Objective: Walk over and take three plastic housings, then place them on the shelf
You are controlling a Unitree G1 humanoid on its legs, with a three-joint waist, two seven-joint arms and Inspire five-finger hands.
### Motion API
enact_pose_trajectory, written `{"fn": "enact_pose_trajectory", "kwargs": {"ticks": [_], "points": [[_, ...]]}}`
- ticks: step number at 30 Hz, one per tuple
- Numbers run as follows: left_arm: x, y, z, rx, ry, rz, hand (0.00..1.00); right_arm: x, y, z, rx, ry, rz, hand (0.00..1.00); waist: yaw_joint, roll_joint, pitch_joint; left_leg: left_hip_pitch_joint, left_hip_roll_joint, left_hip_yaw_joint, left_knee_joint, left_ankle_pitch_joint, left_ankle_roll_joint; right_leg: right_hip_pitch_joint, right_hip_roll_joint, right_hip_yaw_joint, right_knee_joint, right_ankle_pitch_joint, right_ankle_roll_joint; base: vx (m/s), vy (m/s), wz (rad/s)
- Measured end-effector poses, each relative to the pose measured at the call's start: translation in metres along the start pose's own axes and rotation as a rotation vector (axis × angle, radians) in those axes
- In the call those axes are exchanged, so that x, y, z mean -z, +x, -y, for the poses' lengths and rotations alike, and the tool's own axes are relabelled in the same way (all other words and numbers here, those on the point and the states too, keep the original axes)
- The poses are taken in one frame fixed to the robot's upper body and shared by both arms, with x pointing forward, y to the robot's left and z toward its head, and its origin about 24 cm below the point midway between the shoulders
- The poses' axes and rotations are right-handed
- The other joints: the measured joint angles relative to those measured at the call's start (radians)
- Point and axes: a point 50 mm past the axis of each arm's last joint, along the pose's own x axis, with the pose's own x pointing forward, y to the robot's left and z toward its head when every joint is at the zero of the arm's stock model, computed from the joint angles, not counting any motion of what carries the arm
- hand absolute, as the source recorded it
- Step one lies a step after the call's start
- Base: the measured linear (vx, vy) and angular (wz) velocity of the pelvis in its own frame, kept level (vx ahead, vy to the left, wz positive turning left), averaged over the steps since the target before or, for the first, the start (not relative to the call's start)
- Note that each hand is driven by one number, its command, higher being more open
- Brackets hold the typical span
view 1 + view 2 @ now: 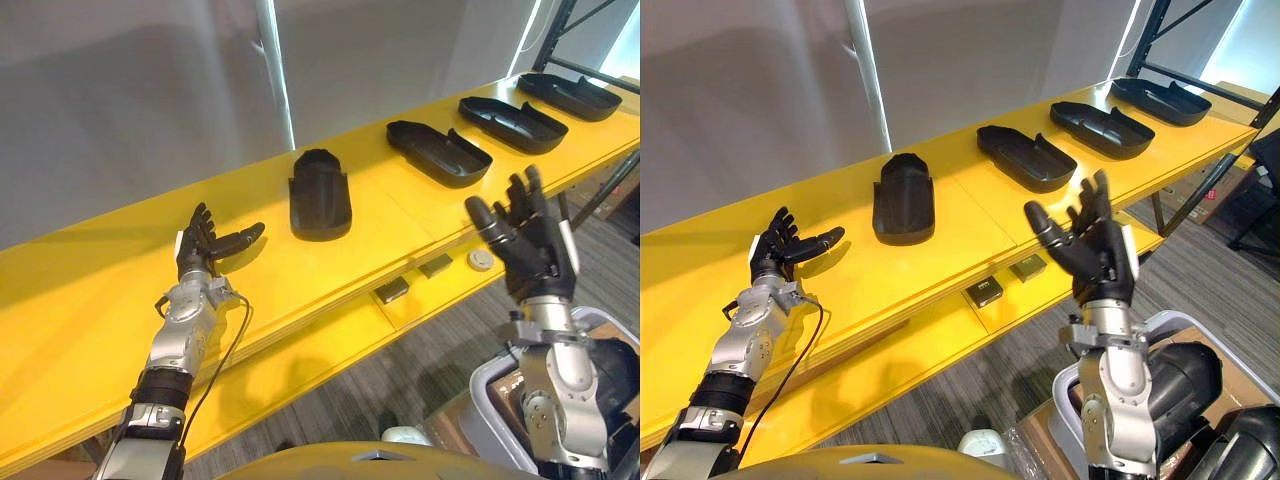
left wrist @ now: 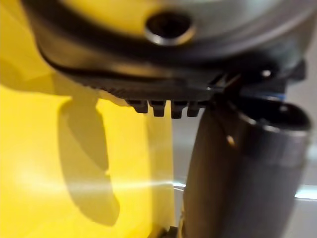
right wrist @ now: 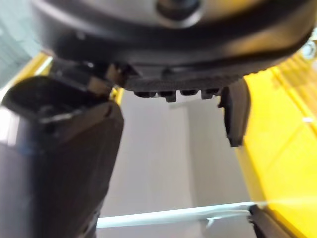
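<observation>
Surface: long yellow shelf (image 1: pixel 100 290), with a lower yellow ledge (image 1: pixel 330 345) beneath its front edge.
Housings: four black plastic housings lie in a row along the shelf, well apart from one another.
Nearest housing (image 1: pixel 320 195): hollow side up, long like the others but seen end-on, nearest the left hand.
Second housing (image 1: pixel 438 152): long, hollow side up, further to the right.
Third housing (image 1: pixel 512 123): same long shape, next in the row.
Fourth housing (image 1: pixel 568 95): far right end of the row.
Left hand (image 1: pixel 200 248): over the shelf top, left of the nearest housing and apart from it; fingers spread and relaxed, thumb pointing towards that housing; it holds nothing.
Right hand (image 1: pixel 1095 250): raised in front of the shelf's front edge, fingers straight and pointing up, palm open; it holds nothing and touches no housing.
Ledge items: two small blocks (image 1: pixel 392 290) (image 1: pixel 436 265) and a round white disc (image 1: pixel 481 260).
Floor: grey bin (image 1: pixel 1065 400) beside the right arm.
</observation>
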Motion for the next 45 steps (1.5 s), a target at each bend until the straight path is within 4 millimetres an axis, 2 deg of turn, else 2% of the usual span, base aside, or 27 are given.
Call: {"fn": "enact_pose_trajectory", "kwargs": {"ticks": [5,11,17,20,22,26,31,45], "points": [[-0.019,-0.003,0.008,0.005,-0.032,0.107,1.00,0.003,0.000,-0.008,-0.001,0.041,0.001,1.00,-0.002,-0.018,0.027,-0.060,-0.005,-0.007,0.001,0.012,0.013,-0.059,-0.008,0.003,0.010,0.005,0.007,0.00,0.011,0.11],[-0.061,-0.006,0.028,0.072,-0.090,0.296,1.00,-0.003,0.009,-0.019,-0.016,0.064,0.060,1.00,0.000,-0.040,0.131,-0.112,-0.017,-0.008,0.005,0.028,0.026,-0.105,-0.017,0.005,0.019,0.010,0.015,-0.01,0.009,0.15],[-0.069,-0.009,0.032,0.094,-0.097,0.328,1.00,-0.002,0.008,-0.020,-0.017,0.068,0.060,1.00,0.000,-0.043,0.155,-0.112,-0.026,0.004,0.020,0.018,0.034,-0.103,-0.025,0.020,0.020,0.014,0.020,0.04,0.012,-0.03],[-0.075,-0.008,0.036,0.106,-0.102,0.347,1.00,-0.003,0.008,-0.020,-0.022,0.067,0.062,1.00,-0.001,-0.043,0.187,-0.123,-0.020,0.007,0.091,-0.028,0.035,-0.089,-0.035,0.025,0.025,0.013,0.018,0.02,0.013,-0.05],[-0.083,-0.008,0.039,0.119,-0.107,0.372,1.00,-0.003,0.008,-0.020,-0.023,0.067,0.065,1.00,-0.002,-0.041,0.207,-0.155,-0.011,0.010,0.152,-0.064,0.044,-0.100,-0.039,0.029,0.032,0.012,0.018,0.00,0.010,-0.02],[-0.093,-0.008,0.044,0.139,-0.114,0.409,1.00,-0.004,0.008,-0.021,-0.027,0.068,0.068,1.00,-0.001,-0.040,0.229,-0.217,0.017,0.005,0.266,-0.115,0.042,-0.112,-0.036,0.028,0.036,0.013,0.019,-0.02,0.007,0.01],[-0.108,-0.010,0.054,0.180,-0.121,0.460,1.00,-0.014,0.008,-0.027,-0.050,0.075,0.116,1.00,0.001,-0.037,0.271,-0.267,0.038,0.007,0.368,-0.170,0.054,-0.129,-0.036,0.038,0.052,0.013,0.019,-0.05,0.036,-0.04],[-0.108,-0.015,0.065,0.234,-0.148,0.453,1.00,-0.013,0.000,-0.030,-0.057,0.081,0.107,1.00,0.000,-0.036,0.273,-0.265,0.041,0.035,0.405,-0.205,0.055,-0.133,-0.046,0.055,0.068,0.015,0.028,-0.02,0.015,-0.03]]}}
